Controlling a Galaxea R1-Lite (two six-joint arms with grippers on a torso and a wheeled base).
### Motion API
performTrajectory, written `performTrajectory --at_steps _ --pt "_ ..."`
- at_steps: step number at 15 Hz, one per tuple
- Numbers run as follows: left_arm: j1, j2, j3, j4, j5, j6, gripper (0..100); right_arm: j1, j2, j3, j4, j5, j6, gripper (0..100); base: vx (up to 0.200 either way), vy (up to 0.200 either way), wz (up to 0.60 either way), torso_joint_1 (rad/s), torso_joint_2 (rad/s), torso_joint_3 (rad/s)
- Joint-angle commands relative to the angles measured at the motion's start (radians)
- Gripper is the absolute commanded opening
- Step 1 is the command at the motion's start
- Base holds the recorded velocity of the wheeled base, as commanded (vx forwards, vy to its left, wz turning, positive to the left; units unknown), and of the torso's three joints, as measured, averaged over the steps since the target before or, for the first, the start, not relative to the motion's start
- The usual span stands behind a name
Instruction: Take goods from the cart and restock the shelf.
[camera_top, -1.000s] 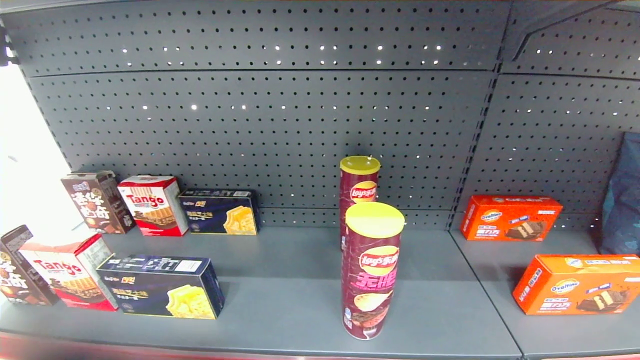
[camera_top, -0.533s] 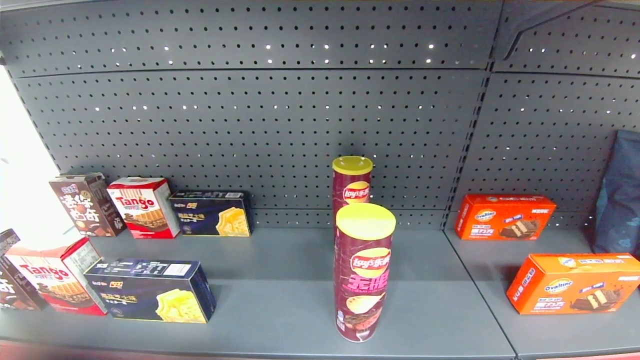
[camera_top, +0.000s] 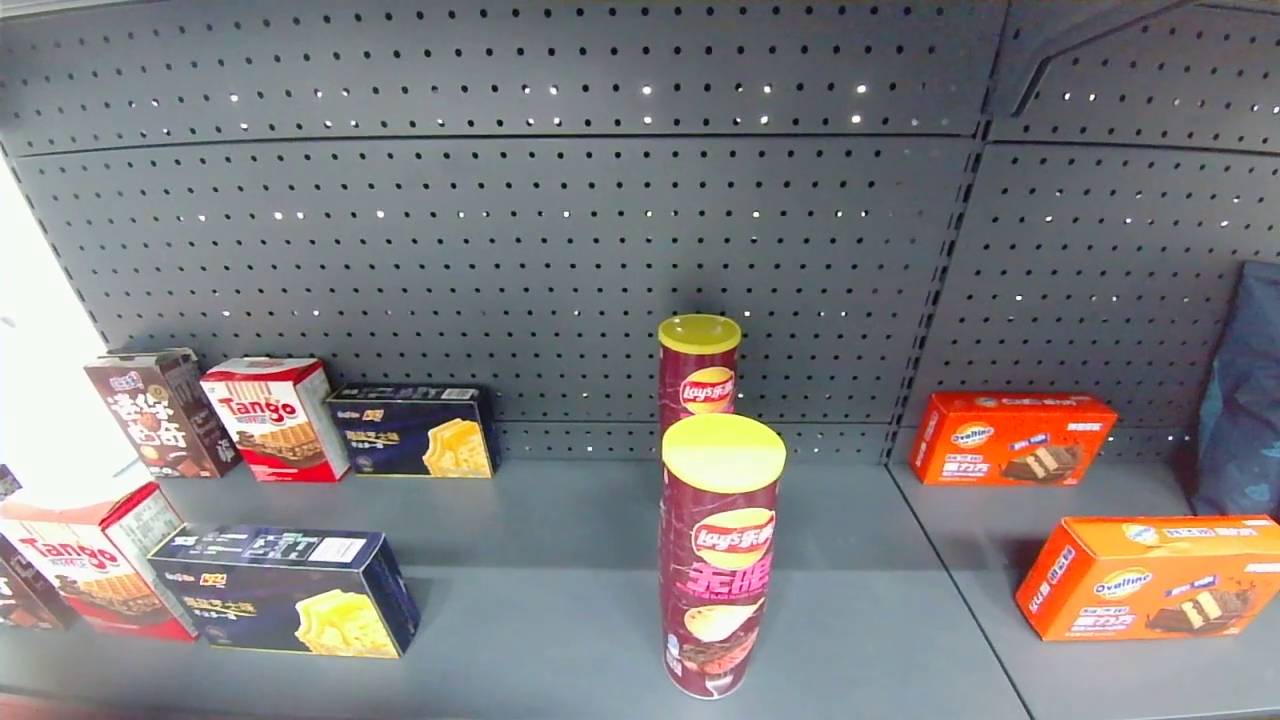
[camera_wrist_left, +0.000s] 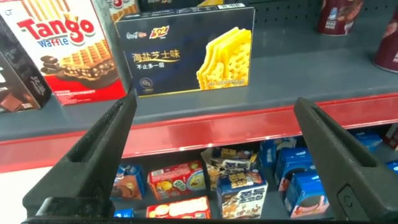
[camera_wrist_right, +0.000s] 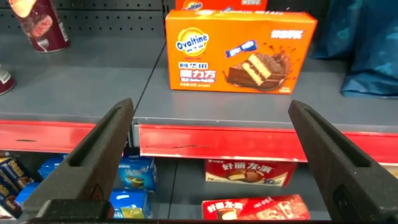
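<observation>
A dark grey perforated metal back panel (camera_top: 560, 260) stands at the rear, a black slotted upright strip (camera_top: 941, 300) divides it right of its middle, and a dark blue crinkled bag (camera_top: 1245, 400) leans at its right end.

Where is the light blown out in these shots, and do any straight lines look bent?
Head view: white blown-out patch at the left beside the brown box; light dots shine through the pegboard holes; its seams bow. Right wrist view: even light, red shelf edge straight.
</observation>
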Motion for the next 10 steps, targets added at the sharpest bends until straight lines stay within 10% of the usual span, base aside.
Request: performTrajectory --at_steps 1,10 --pt "0.000 0.000 0.000 0.000 0.007 -0.001 100 0.000 0.000 0.000 -0.001 0.000 0.000 100 0.000 -0.200 0.00 0.007 0.01 0.002" --pt "0.000 0.000 0.000 0.000 0.005 -0.001 100 0.000 0.000 0.000 -0.001 0.000 0.000 100 0.000 -0.022 0.00 0.000 0.00 0.000"
